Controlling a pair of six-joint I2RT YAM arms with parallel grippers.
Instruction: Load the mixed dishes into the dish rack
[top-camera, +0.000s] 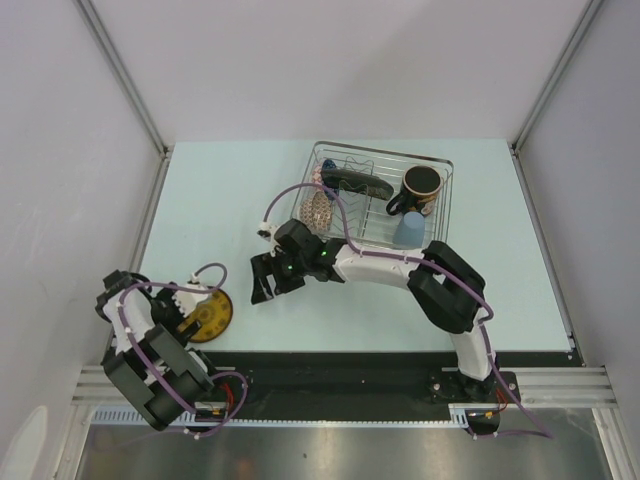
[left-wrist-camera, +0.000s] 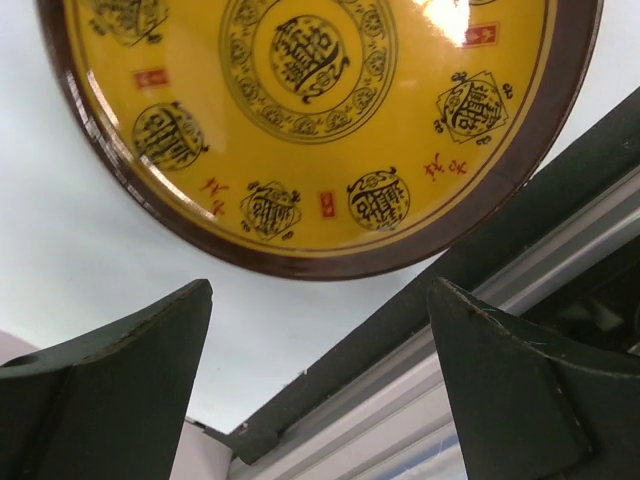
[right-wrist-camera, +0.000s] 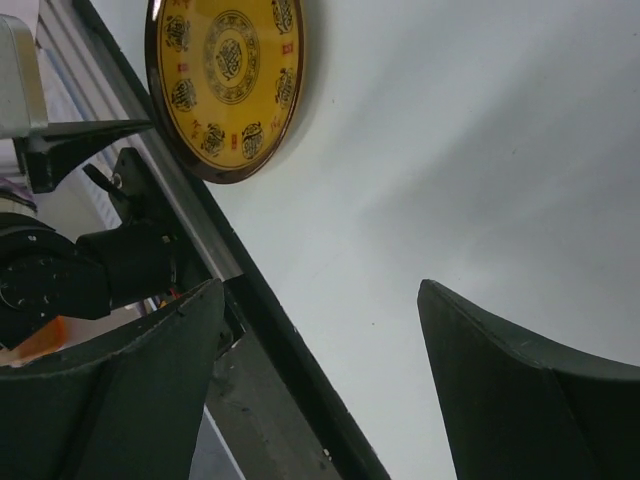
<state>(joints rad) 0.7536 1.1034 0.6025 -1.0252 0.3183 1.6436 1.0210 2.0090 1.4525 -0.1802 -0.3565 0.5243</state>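
Observation:
The small round yellow patterned plate (top-camera: 214, 316) lies flat on the table near its front left edge. It fills the top of the left wrist view (left-wrist-camera: 320, 120) and shows at the top left of the right wrist view (right-wrist-camera: 225, 85). My left gripper (top-camera: 188, 308) is open and empty, its tips (left-wrist-camera: 320, 290) just short of the plate's rim. My right gripper (top-camera: 272, 280) is open and empty (right-wrist-camera: 320, 300) above bare table between plate and dish rack (top-camera: 445, 205). The rack holds the black square floral plate (top-camera: 357, 181), beige-pink patterned bowl (top-camera: 317, 208), black mug (top-camera: 422, 184) and light-blue cup (top-camera: 408, 231).
A bit of blue (top-camera: 318, 170) shows at the rack's far left corner; I cannot tell what it is. The table's black front edge and metal rail (top-camera: 350, 365) run just in front of the plate, also in the left wrist view (left-wrist-camera: 480, 270). Side walls (top-camera: 120, 90) close the table in.

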